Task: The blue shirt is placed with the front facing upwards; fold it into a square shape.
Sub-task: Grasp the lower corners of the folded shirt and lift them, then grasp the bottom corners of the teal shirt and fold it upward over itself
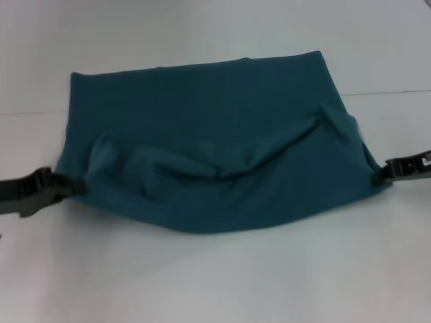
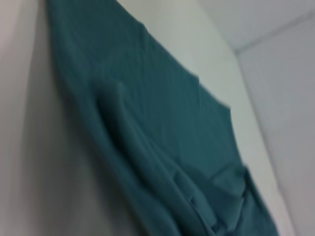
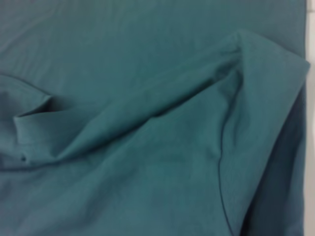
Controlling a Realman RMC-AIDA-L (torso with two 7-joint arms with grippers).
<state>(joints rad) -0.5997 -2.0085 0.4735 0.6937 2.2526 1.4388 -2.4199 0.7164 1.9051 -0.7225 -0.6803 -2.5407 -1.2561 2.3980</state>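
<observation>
A plain white table (image 1: 215, 282) fills the scene, with a thin seam line running across it behind the shirt (image 1: 222, 141). The shirt lies in the middle of the table, already folded into a broad band wider than it is deep, its plain teal side showing and no lettering visible. Its far edge is straight and flat. The near layer sags in a loose curve, with a deep crease running from the shirt's right upper part down toward its left. The near edge bows toward the camera at the middle and rises at both ends.

The left gripper (image 1: 73, 186) is at the shirt's near left corner, its dark fingers closed on the cloth there. The right gripper (image 1: 384, 173) is at the shirt's near right corner, its fingers pinching that corner, which is drawn out to a point.

The left wrist view shows the shirt (image 2: 147, 128) as a long teal strip on the white table (image 2: 29, 147). The right wrist view is almost filled by the shirt (image 3: 147, 98) with its folded flap and crease.
</observation>
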